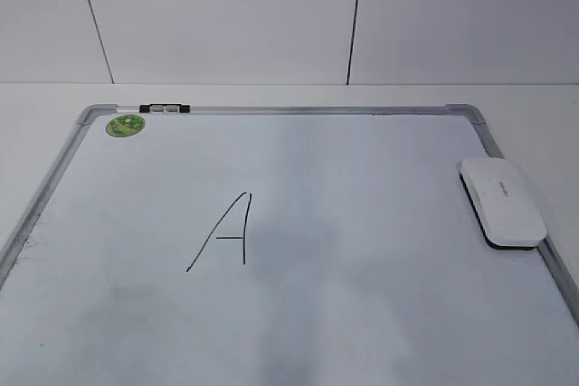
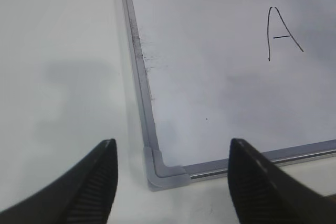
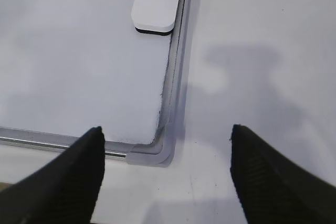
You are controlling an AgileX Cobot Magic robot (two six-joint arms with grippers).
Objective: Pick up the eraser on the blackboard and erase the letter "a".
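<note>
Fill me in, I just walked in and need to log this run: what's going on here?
Nothing is being handled yet. The eraser lies on the blackboard against its right frame, untouched. A capital "A" is written near the middle; no small "a" shows in these views. The left gripper hovers open over the board's near left corner, and the right gripper hovers open over the near right corner, with the eraser ahead of it.
</note>
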